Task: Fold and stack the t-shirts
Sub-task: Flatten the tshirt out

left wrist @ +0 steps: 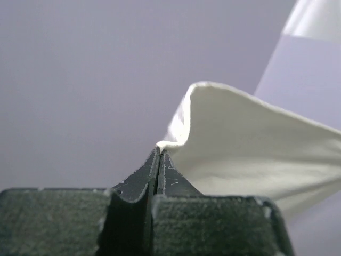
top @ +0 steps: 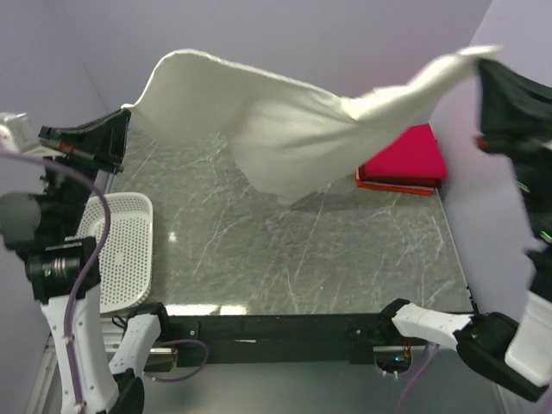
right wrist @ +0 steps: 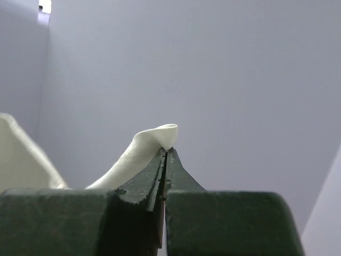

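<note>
1. Aloft, the cream t-shirt (top: 293, 138) hangs stretched above the bench (top: 345, 259), seemingly clear of it.
2. The left end effector (left wrist: 159, 156) pinches one edge of it, and the right end effector (right wrist: 166, 153) pinches the opposite edge.
3. A folded pink t-shirt (top: 407, 153) lies on an orange-red t-shirt (top: 392, 185) at the far right.
4. A white basket (top: 125, 250) sits near left.

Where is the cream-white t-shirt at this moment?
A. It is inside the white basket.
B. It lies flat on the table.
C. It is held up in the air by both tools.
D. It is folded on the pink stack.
C: the left tool and the right tool each pinch an edge of the cream-white t-shirt, which hangs spread above the table.
</note>
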Robot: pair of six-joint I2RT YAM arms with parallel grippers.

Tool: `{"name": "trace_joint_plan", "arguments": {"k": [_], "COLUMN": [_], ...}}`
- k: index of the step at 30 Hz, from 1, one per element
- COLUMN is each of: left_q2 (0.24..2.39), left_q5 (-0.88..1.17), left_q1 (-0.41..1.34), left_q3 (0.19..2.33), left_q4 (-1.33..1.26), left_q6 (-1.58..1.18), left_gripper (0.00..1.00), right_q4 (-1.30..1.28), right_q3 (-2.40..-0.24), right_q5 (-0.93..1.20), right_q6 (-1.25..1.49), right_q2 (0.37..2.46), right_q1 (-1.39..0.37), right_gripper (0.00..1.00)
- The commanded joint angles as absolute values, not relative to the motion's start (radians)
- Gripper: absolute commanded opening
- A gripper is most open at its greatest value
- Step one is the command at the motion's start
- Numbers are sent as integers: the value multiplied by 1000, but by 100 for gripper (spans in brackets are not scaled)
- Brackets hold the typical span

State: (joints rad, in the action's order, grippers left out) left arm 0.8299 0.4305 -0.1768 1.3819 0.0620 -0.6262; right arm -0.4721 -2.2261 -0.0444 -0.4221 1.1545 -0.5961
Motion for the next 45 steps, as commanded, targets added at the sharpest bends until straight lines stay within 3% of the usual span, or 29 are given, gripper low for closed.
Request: {"name": "trace_joint_plan", "arguments": {"k": [1,9,12,17,21,25,30,34,37,45], "left_q2": [798,787,778,767,846,1119,1521,1825,1928,1953], "left_q5": [509,528,505,405,296,173,121,75,34,11], "left_q1": [-164,-167,-166,-167,-166,-176,-169,-167,-169,-169], "left_q3": [1441,1670,1605,1312,1018,927,1122,1317,1397,1434], "left_q4": [75,137,130,138,110,86,139,216,259,273], "left_q6": [-745,-753,-718,-623,-571,-574,-559,-515,-496,-472], "left_gripper": [0,0,0,0,0,0,0,0,0,0], "right_q4": [-531,-532,-500,-391,-301,-328,-498,-417,-397,-397], "right_q3": [-2272,-2339,-2271,-2018,-1913,-2043,-2501,-2453,-2428,-2431], "right_q5": [-106,-155,-164,-109,6,121,114,-21,-54,-25], "right_q6": [-393,-428,-439,-411,-301,-265,-299,-377,-387,-364], "right_q2": [1106,1043,1081,1182,1454,1829,2403,2503,2534,2517], "right_q1": [-557,-466,-465,-446,-370,-360,-388,-408,-399,-368], "right_gripper": [0,0,0,0,0,0,0,0,0,0]}}
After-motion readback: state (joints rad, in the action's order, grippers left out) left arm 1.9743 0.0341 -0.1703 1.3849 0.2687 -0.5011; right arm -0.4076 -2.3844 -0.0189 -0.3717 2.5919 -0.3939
